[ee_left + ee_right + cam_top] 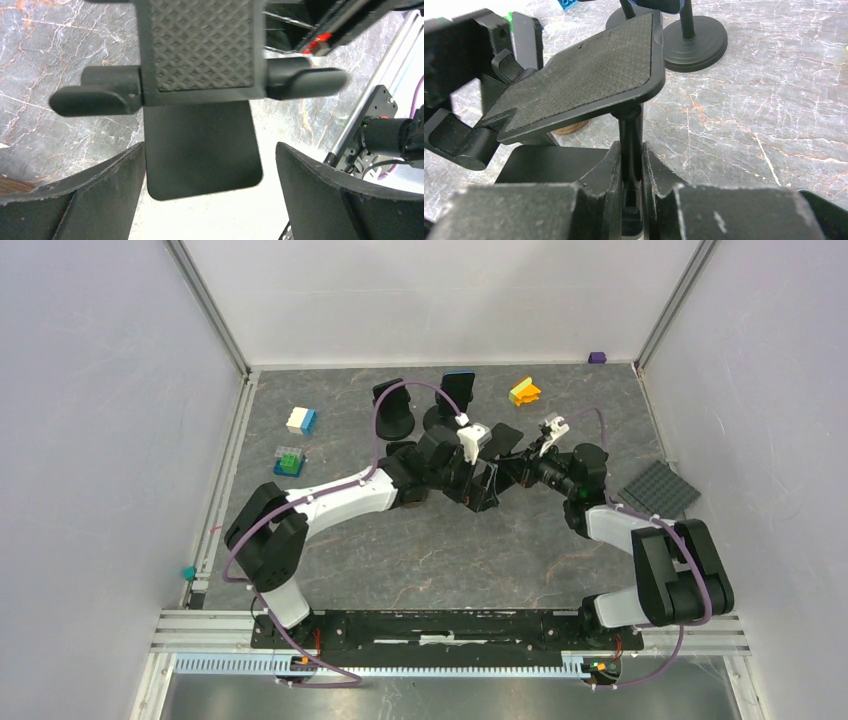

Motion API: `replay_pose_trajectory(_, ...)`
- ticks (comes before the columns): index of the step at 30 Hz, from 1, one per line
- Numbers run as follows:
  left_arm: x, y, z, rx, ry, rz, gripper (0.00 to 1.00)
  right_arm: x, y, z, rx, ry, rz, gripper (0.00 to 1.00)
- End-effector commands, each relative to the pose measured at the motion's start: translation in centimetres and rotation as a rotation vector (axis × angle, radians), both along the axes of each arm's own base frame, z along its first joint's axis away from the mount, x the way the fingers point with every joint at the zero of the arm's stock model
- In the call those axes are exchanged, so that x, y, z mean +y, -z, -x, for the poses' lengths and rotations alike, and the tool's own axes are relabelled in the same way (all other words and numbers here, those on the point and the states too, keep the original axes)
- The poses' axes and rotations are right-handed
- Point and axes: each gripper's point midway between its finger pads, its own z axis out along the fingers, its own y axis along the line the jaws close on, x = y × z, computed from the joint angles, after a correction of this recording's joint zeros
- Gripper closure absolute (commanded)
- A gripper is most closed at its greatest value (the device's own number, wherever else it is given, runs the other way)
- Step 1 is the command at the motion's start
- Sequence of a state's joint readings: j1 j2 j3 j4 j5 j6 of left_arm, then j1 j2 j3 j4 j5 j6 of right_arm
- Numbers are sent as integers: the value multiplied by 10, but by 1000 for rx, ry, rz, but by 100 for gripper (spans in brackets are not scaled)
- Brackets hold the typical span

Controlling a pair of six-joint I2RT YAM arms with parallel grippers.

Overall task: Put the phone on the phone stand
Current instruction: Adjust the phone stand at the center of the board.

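Where the two arms meet at the middle of the grey marbled tabletop [420,550] is the black phone stand with a diamond-textured plate [486,490]. The right pincer [630,152] is narrow, its fingers clamped on the thin black post [629,127] beneath the tilted plate, just above the flat black base [544,160]. The left pincer [210,155] is wide. Its two fingers [95,200] flank the base with marble showing in the gaps, touching neither it nor the plate's rounded side arms [95,95].

The phone appears to be the dark slab with a blue top edge [458,386] at the back of the tabletop, at the head of a round-based black stand [436,422]. Whether it rests fully in that holder I cannot tell. A second round-based stand [394,412] is just to its left.

A white and blue block [301,420] and a green block on a blue plate [289,461] lie at the far left. A yellow and orange block [524,391] lies at the back right, and a grey studded plate [659,489] is near the right wall.
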State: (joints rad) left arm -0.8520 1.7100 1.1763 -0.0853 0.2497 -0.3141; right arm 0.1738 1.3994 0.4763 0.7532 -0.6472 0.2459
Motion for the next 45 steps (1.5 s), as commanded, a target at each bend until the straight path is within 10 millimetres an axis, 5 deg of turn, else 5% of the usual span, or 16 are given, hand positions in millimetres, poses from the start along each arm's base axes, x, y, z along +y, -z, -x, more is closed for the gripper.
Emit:
replay_pose_trajectory(1, 0, -63, -5, -132, 85, 70, 0, 1, -19, -20, -133, -3, 27, 100)
replay_pose_trajectory(18, 47, -154, -27, -324, 94, 151, 0, 33, 8, -25, -231, -204, 15, 96)
replay_pose_trajectory(23, 47, -156, -26, -327, 108, 164, 0, 41, 8, -18, -278, -184, -1, 92)
replay_pose_trajectory(45, 52, -144, -25, -311, 90, 205, 0, 29, 70, -2, -150, -95, 82, 72)
